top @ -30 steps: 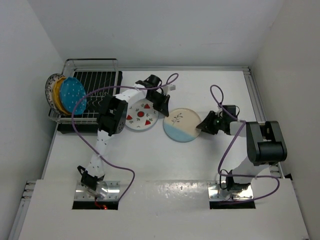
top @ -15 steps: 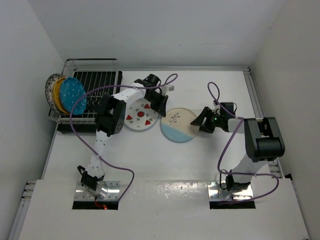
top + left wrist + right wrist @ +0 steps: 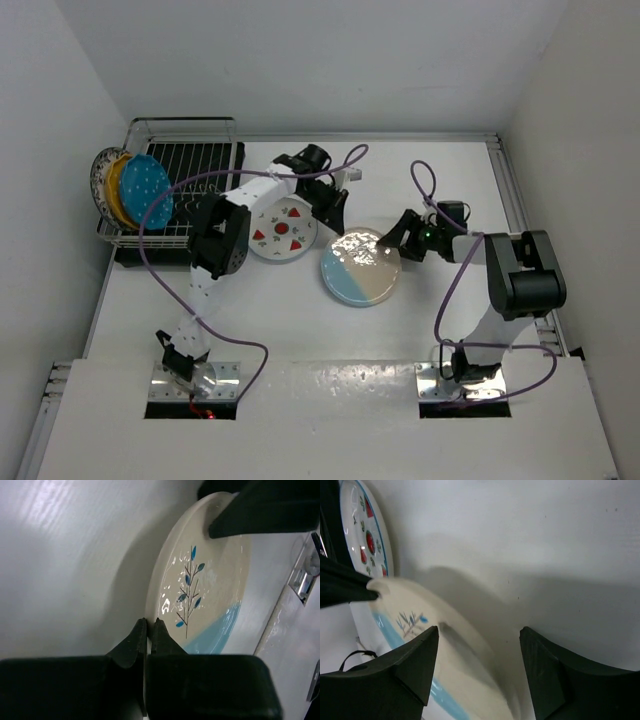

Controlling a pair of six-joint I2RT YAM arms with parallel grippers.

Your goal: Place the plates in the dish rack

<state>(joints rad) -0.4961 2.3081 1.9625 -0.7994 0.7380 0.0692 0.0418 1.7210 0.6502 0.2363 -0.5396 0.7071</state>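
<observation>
Cream-and-blue sprig plate (image 3: 361, 268) tilted on the table (image 3: 300, 340), caught between both grippers.

We note the left gripper (image 3: 148, 622) has its jaws all but closed, with the tips against the plate's far-left rim; we cannot tell whether the rim is pinched. The right gripper (image 3: 479, 630) is spread wide, and the plate's opposite edge lies between its fingers. The left arm stretches far forward, its wrist bending right past the strawberry plate (image 3: 283, 228), which lies flat just beside the sprig plate. The right arm is folded at the elbow, forearm low and pointing left. Three plates stand at the left end of the dish rack (image 3: 185, 125).
</observation>
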